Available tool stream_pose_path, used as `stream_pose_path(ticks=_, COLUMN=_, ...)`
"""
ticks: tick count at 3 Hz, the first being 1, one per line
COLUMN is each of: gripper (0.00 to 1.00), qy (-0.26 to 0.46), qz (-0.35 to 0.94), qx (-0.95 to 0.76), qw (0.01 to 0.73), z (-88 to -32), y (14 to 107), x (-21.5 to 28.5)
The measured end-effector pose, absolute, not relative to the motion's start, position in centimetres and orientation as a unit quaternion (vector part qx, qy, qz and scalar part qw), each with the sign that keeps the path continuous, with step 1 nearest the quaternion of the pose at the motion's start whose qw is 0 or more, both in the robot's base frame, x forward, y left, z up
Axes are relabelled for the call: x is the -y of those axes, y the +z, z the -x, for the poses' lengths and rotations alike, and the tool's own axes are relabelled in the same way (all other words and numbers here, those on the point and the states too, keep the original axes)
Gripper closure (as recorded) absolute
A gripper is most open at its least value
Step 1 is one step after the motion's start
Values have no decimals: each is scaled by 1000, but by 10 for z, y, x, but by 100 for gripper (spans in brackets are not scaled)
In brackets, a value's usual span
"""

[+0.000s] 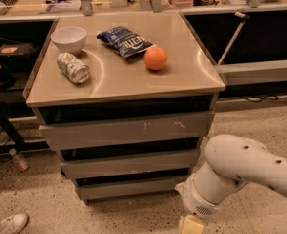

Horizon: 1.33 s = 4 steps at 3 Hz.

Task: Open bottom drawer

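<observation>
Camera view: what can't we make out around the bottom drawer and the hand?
The hand: camera view, the bottom edge cuts off all but its cream top, low to the right of the bottom drawer.
Right end of the bottom drawer: camera view, hidden behind the arm; whether the hand touches it cannot be told.
The gaps above the drawers: camera view, too dark to see inside.
Label on the can: camera view, too blurred to read.
</observation>
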State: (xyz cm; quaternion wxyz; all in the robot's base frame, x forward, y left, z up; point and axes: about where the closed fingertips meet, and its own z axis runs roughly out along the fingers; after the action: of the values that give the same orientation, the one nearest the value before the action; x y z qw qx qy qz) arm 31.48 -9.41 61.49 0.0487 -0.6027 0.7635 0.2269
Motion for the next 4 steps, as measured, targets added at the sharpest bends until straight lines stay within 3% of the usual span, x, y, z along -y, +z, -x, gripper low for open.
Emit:
stream_pose_path(ticks=1, gripper=0, qy=245, qz=601, qx=-760, qw=48, z=-316, y=567, x=90)
stream_pose_path(ticks=3, gripper=0, qy=239, qz=605, qx=-752, qw=106, z=-375, y=454, x=72)
stream_pose_path(ticks=4, gripper=0, qy=245, qz=601, qx=-753, qw=106, z=-375, y=446, x=73)
